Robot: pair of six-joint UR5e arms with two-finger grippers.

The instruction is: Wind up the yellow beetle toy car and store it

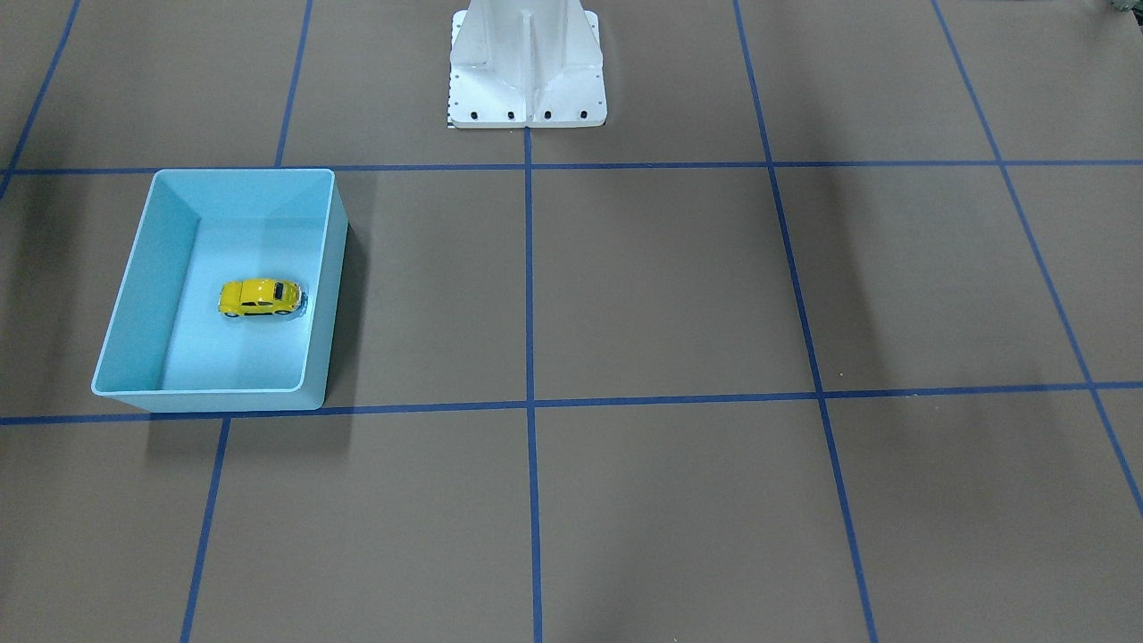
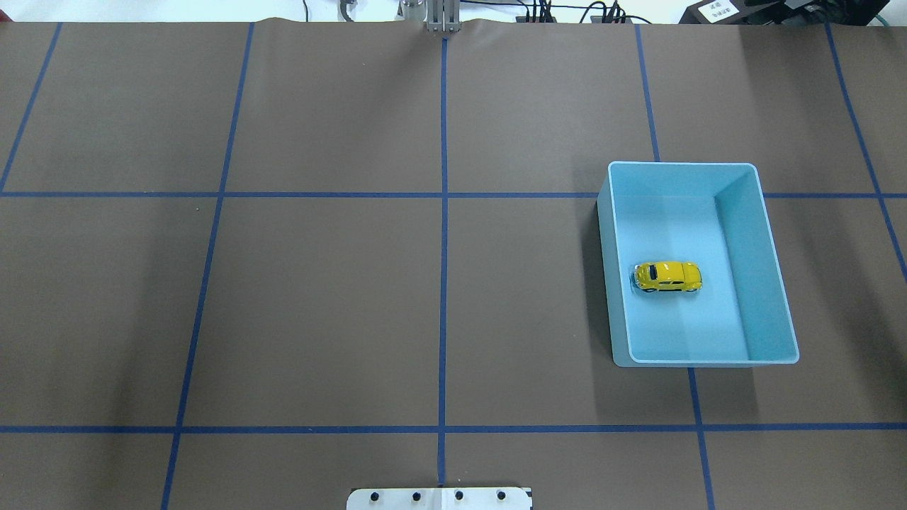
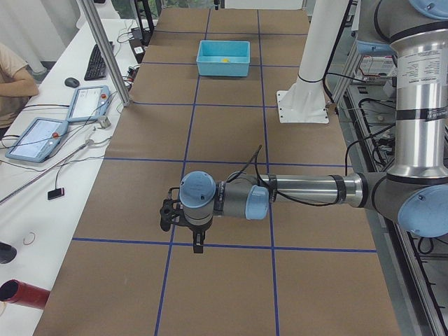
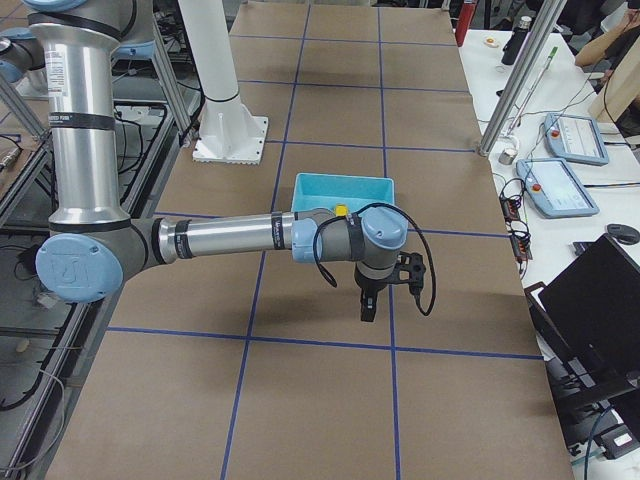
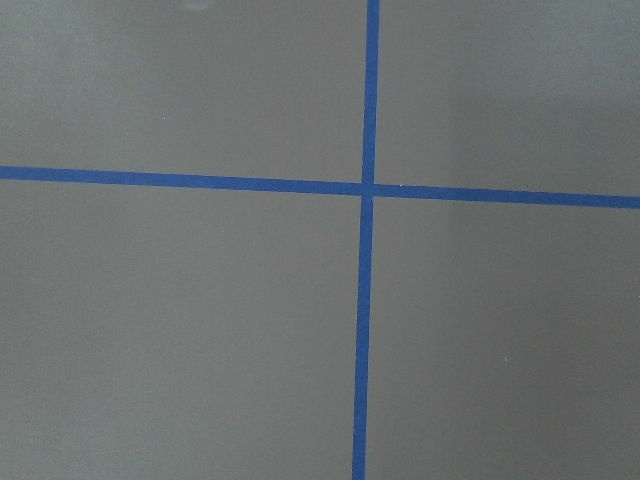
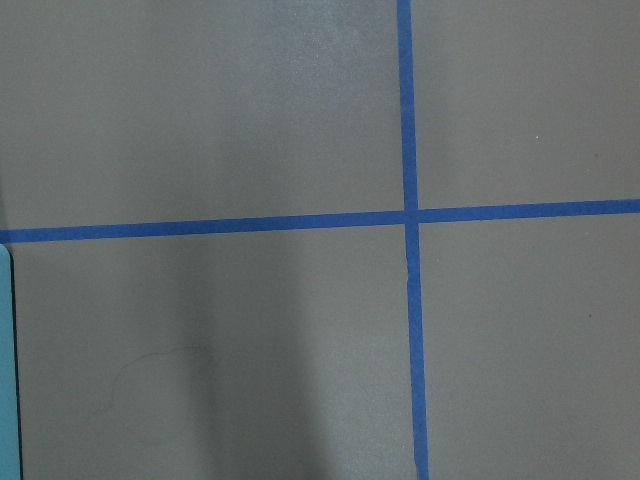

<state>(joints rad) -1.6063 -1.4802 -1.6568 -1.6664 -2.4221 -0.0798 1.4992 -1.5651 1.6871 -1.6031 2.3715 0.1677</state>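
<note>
Yellow beetle toy car (image 2: 667, 276) sits on its wheels inside the light-blue bin (image 2: 751, 283), nearer the wall on the bench-centre side; nothing else is in the bin. Right gripper (image 4: 367, 305) hangs near the bin and left gripper (image 3: 198, 245) hangs well apart from it, both over bare bench (image 2: 319, 297) (open or closed: cannot tell). If winding remains, probably come straight down, pinch the car's flanks, and keep clear of the walls.

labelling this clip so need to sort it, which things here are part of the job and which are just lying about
Part of the job:
- yellow beetle toy car, already sitting inside the bin
- light-blue bin

Just lying about, all off the brown mat:
- teach pendants
- keyboard
- mouse
- laptop
</note>
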